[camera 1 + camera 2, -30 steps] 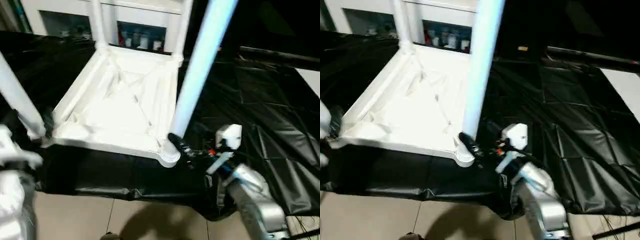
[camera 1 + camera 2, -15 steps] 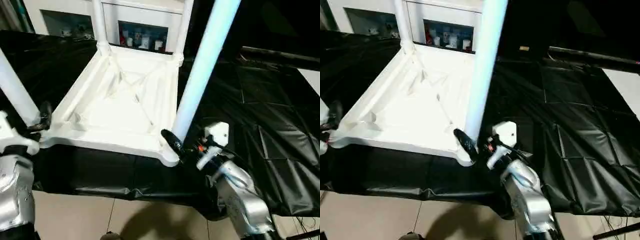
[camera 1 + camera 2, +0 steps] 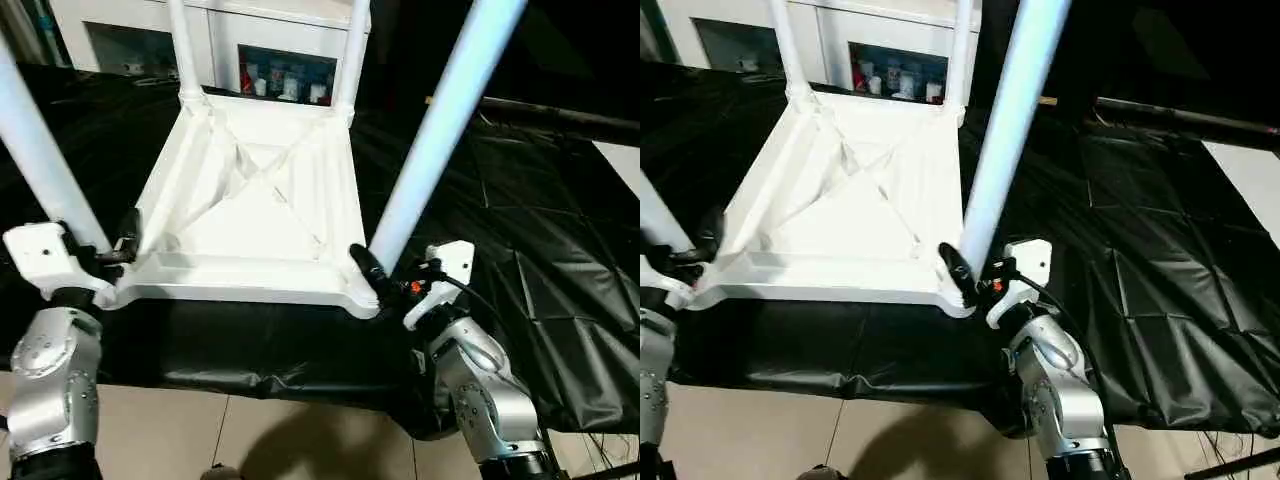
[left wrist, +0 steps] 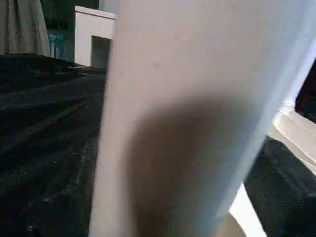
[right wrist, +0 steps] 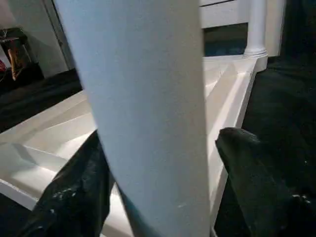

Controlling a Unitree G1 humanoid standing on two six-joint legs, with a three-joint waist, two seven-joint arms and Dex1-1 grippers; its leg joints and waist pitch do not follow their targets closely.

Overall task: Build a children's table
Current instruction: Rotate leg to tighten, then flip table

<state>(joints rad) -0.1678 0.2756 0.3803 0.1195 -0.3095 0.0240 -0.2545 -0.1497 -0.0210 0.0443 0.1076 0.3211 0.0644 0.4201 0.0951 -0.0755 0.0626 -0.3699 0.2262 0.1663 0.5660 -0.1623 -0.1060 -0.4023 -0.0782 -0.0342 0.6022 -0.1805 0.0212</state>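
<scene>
A black-draped work table [image 3: 520, 230] carries the job, with a white cabinet with glass doors [image 3: 280, 60] behind it at twelve o'clock.

Starting at the right gripper [image 5: 163, 182]: its two black fingers [image 5: 74, 197] stand one either side of the near-right leg [image 3: 440, 130], low down by the socket. The wrist view shows a finger on each flank of the tube, but I cannot tell whether they press it or only bracket it. The tube's long axis runs up and away from the jaws, leaning towards one o'clock in the head view. The left gripper [image 3: 115, 250] sits at the base of the near-left leg [image 3: 40, 150], at about eight o'clock from the tabletop's centre; its fingers are visible by the leg, well apart, though whether they are closing cannot be told.

Outward from there, the children's table [image 3: 250, 200] lies upside down, ribbed underside up, near the front edge of the drape. Each arm is at its own near corner; neither is close to the far pair.

Count: one top, four legs, all standing in corner sockets: two near, two far [image 3: 185, 45] [image 3: 350, 50]. Two grippers.

The coming move probably turns on whether the near legs are fully seated along that upright axis.
</scene>
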